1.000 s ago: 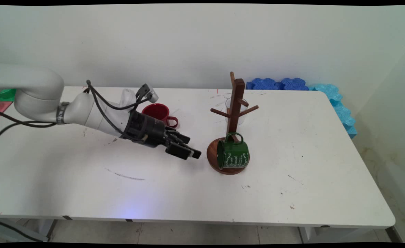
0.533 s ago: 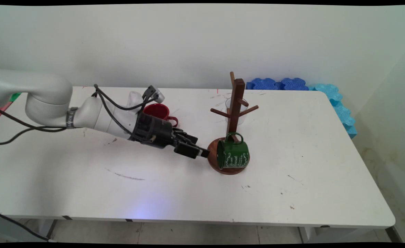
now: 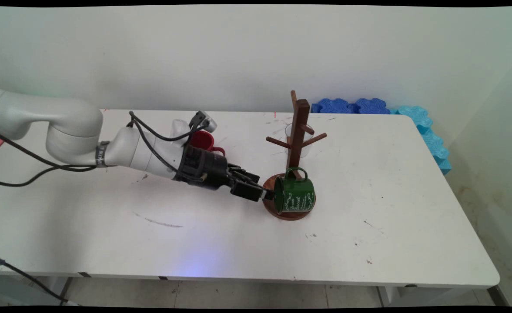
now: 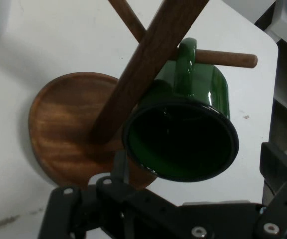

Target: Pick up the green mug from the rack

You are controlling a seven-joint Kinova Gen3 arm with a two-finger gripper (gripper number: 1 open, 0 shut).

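The pale wall runs behind the white table. The tabletop is scuffed, with a long grey streak toward 7 o'clock from its middle and small dark flecks toward 4 o'clock. Off the table's far edge at 1 to 2 o'clock lie dark blue foam blocks and a run of cyan foam blocks.

The white arm reaches in low from 9 o'clock, with black cables looping over its wrist. It stretches nearly flat across the table toward the wooden mug tree, which stands upright on a round base just right of centre.

A green mug hangs by its handle from a low peg on the tree's 6 o'clock side. It is tipped on its side, with its open mouth facing 9 o'clock, straight at the hand. Whether its body rests on the base I cannot tell.

The gripper is right at that mouth, empty and spread wide. In the hand view one finger sits at the rim's edge beside the post, and the other sits clear of the rim on the opposite side, so the mouth lies between them. Nothing is pinched.

A red mug stands at 10 o'clock from the tree, partly hidden behind the wrist. A clear glass stands at 12 o'clock, just behind the post.
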